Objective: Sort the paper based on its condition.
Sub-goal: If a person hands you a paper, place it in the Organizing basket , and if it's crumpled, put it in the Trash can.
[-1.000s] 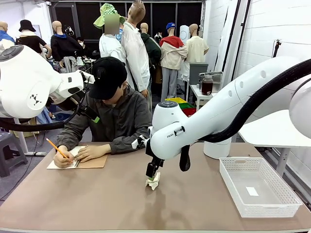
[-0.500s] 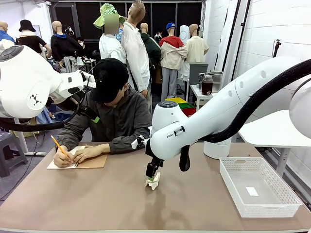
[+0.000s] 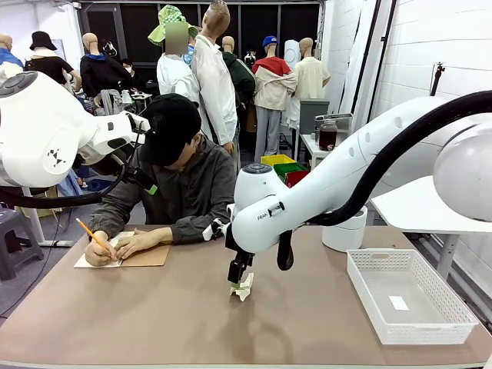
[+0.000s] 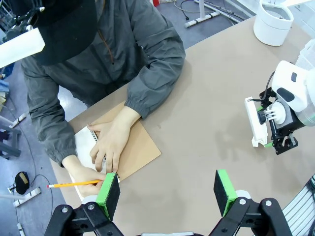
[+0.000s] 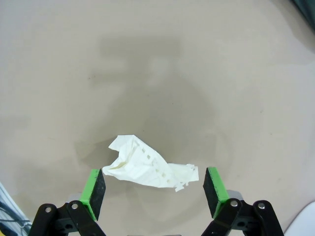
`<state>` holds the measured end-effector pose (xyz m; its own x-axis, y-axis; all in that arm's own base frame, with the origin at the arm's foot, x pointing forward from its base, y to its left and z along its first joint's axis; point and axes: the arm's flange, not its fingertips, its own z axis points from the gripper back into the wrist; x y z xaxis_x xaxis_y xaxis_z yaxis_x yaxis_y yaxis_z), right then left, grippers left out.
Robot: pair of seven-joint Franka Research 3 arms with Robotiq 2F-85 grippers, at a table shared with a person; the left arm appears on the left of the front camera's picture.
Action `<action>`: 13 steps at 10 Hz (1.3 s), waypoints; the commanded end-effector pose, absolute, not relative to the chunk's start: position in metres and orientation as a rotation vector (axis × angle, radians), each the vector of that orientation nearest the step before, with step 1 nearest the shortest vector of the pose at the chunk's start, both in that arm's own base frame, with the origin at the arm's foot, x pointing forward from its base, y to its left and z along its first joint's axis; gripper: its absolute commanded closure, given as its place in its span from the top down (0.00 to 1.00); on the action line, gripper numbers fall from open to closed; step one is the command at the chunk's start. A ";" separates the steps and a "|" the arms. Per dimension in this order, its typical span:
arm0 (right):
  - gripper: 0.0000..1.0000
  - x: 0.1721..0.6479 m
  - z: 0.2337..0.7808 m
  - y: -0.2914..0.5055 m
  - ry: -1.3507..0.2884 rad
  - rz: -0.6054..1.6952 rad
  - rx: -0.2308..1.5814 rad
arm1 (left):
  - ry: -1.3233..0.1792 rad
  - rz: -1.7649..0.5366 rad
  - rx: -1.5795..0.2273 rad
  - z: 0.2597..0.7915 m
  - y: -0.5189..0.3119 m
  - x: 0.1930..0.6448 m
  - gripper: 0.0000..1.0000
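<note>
One crumpled paper [image 5: 147,167] lies between the spread fingers of the right gripper [image 5: 154,191]: likely featherlight, soft, springy; pinch its bulky middle.

— What does the surface [image 3: 138,323] look like?
— Smooth and matt tan, with soft shadows and no glare. I can't tell what it's made of.
— And the paper [image 5: 147,167] at lower centre of the right wrist view?
— It's thin, white and crumpled, with sharp creases. One edge is ragged with small punched holes.
— The right pincer [image 5: 153,184]?
— The fingers are hard, matt black, and the green pads [image 5: 93,192] look dull and rubbery.
— The right arm [image 3: 361,154]?
— A glossy white shell that looks like plastic.
— At lower right of the front view?
— The basket [image 3: 367,304] is white plastic mesh.
— And at left?
— The notepad [image 4: 140,152] has a matt brown cardboard backing. The person's jacket [image 4: 142,54] is wrinkled grey cloth.
</note>
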<state>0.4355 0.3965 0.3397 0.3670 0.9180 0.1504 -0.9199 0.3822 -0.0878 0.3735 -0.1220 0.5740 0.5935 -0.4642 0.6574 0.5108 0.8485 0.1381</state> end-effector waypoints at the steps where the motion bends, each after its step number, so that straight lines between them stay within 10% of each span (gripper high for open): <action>1: 1.00 0.442 0.339 0.405 -0.149 1.228 -0.030 | -0.746 -0.569 -0.069 0.575 -0.121 0.374 1.00; 13: 1.00 0.453 0.309 0.420 -0.004 1.297 -0.069 | -0.746 -0.569 -0.069 0.575 -0.121 0.374 1.00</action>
<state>0.4467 0.4142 0.3098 0.2823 0.9593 -0.0085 -0.9587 0.2818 -0.0386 0.3735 -0.1220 0.5740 0.5935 -0.4642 0.6574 0.5108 0.8485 0.1381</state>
